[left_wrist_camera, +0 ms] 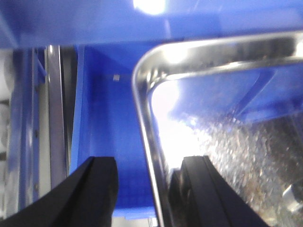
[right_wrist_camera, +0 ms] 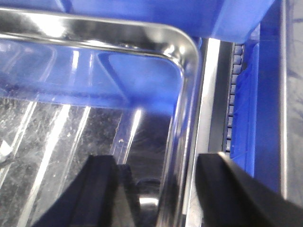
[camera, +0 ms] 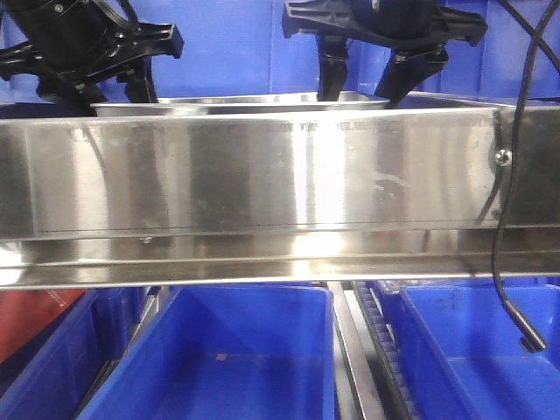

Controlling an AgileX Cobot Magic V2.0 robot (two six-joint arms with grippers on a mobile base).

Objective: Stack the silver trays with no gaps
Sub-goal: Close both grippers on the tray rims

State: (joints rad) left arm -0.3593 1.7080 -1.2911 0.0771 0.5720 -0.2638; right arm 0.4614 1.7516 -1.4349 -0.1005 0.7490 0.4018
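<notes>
Both grippers hang over a silver tray (left_wrist_camera: 213,47), which sits above a blue bin (left_wrist_camera: 104,118) and behind the steel shelf rail (camera: 262,175). From the front cam only its rim peeks over the rail at 12 o'clock. The left gripper (left_wrist_camera: 147,163) has its jaws spread and straddles the tray's side rim. One finger is outside over the bin, the other inside the pan close to the wall, and nothing is clamped. The rim runs up btwn them to a rounded corner at approx. 12 o'clock. The right gripper (right_wrist_camera: 158,161) mirrors this on the opposite rim, jaws likewise parted, w/ the corner at approx. 1 o'clock. The front cam shows what may be a 2nd rim line just above the first; can't tell if that's another tray or a reflection. Likely step: closing on both rims to lift or seat the tray. Risks, as I judge them:
- The rim is thin, polished steel, so a pinch could slip and drop one side.
- If one arm closes or lifts ahead of the other, the tray cocks and wedges in its mate, leaving the very gap the task forbids.
- An inner finger pressing the wall could shove the tray sideways.
- The rail hides most of the pan from the front cam, so a tilt may go unnoticed.
</notes>
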